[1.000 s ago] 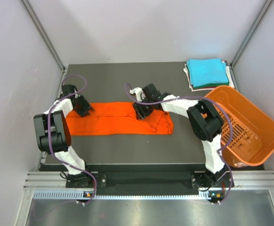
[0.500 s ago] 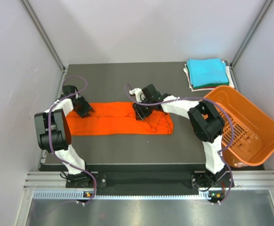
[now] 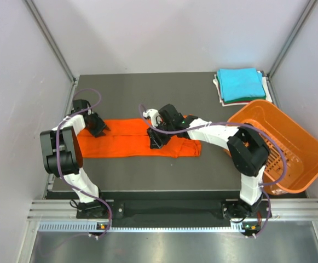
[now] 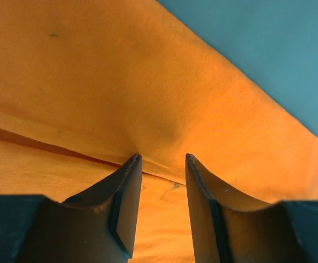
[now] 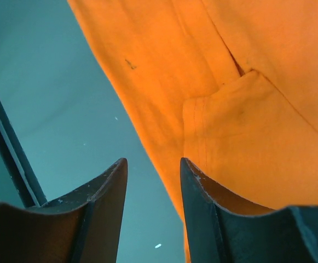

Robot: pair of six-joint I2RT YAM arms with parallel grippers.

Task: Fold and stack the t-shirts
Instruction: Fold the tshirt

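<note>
Orange t-shirt (image 3: 120,139) lies folded lengthwise into a long flat strip.

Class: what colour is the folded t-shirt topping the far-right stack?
The top folded t-shirt is turquoise, clearest in the top external view.

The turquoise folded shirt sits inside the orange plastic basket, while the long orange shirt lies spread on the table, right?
Not inside: the turquoise folded shirt tops a pile on the table beyond the orange slotted plastic basket, as the top external view shows. The long orange shirt does lie spread out.
</note>
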